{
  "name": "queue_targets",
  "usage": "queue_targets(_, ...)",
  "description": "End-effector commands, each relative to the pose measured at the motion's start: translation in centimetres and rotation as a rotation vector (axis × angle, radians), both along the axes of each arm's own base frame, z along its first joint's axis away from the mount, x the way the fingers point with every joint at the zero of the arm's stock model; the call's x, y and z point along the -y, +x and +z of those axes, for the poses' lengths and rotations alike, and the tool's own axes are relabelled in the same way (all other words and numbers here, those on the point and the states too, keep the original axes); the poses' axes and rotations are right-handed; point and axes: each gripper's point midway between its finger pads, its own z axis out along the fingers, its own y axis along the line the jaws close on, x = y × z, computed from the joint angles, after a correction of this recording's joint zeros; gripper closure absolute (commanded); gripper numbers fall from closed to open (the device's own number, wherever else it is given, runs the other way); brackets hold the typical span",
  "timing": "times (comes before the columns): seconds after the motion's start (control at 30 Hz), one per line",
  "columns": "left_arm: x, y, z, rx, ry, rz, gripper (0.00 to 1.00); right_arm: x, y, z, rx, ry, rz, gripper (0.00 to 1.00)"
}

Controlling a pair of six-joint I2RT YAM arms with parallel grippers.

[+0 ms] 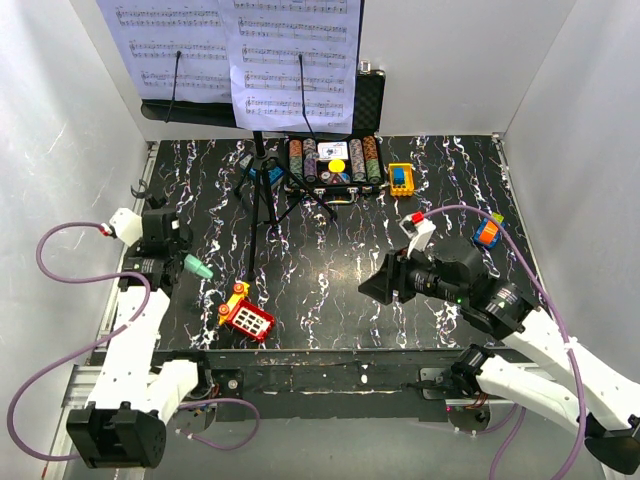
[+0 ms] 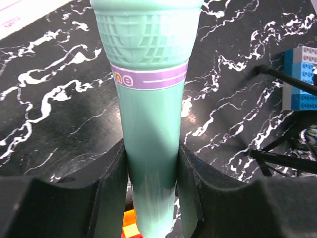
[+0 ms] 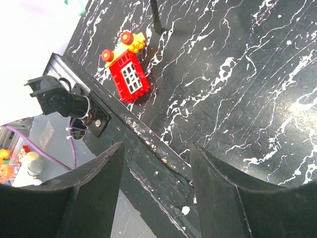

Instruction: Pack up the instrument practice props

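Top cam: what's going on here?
The left gripper is shut on the mint-green mic, holding it by the handle at the table's left side. The right gripper is open and empty, over the table's near edge, pointing towards the red toy. The music stand stands upright at the back with the sheets on it, not yet packed.
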Motion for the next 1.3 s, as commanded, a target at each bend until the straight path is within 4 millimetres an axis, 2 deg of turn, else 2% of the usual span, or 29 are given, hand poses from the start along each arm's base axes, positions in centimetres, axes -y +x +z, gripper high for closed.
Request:
queue_targets(0.0, -0.4, 2.1, 2.2, 0.105, -0.051, -0.007, 1.0, 0.3, 0.0, 0.5, 0.058, 0.008, 0.013, 0.37)
queue_targets(0.2, -2.5, 1.2, -3.4, 0.056, -0.188, 0.175, 1.0, 0.4, -0.6, 0.4, 0.061, 0.01, 0.041, 0.37)
queue_targets(0.3, -3.4, 1.4, -6.5, 0.038, -0.255, 0.241, 1.0, 0.6, -1.1, 0.5, 0.07, 0.025, 0.05, 0.37)
queue_targets(0.4, -4.3, 1.7, -8.7, 0.046, -0.275, 0.284, 1.0, 1.2, -1.6, 0.7, 0.076, 0.031, 0.052, 0.37)
queue_targets(0.6, -6.1, 2.3, -9.6, 0.069, -0.208, 0.297, 1.0, 2.2, -3.1, 1.7, 0.088, 0.07, 0.067, 0.37)
queue_targets(0.73, -7.1, 2.5, -11.7, 0.007, -0.222, 0.307, 1.0, 2.3, -3.2, 1.6, 0.089, 0.067, 0.07, 0.37)
queue_targets(0.87, -7.1, 3.0, -13.6, -0.037, -0.276, 0.316, 1.0, 2.6, -3.2, 1.2, 0.086, 0.035, 0.069, 0.37)
queue_targets(1.13, -7.1, 4.9, -15.4, -0.097, -0.33, 0.304, 1.0, 3.5, -3.1, 1.8, 0.118, 0.026, 0.041, 0.36)
queue_targets(1.17, -7.0, 4.9, -15.9, -0.113, -0.34, 0.298, 0.99, 3.4, -3.1, 1.8, 0.116, 0.025, 0.042, 0.36)
queue_targets(1.27, -6.5, 5.0, -17.1, -0.16, -0.368, 0.28, 0.87, 3.3, -3.0, 1.9, 0.111, 0.027, 0.042, 0.36)
